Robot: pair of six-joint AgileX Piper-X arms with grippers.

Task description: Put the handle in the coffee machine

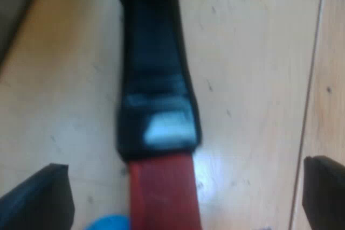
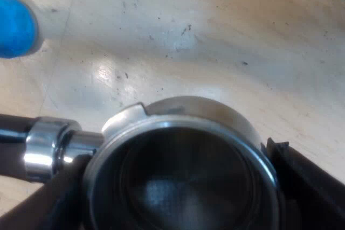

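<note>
Two black fingers of our left end effector (image 1: 186, 189) are standing spread wide, one on each side of the red end (image 1: 161, 197) of the dark handle (image 1: 155, 68), touching neither side. Our right end effector (image 2: 180, 187) is pinching the round metal holder (image 2: 183, 114) from both sides, over the wooden bench (image 2: 215, 36), and a blue tamper (image 2: 16, 25) is lying near it.
</note>
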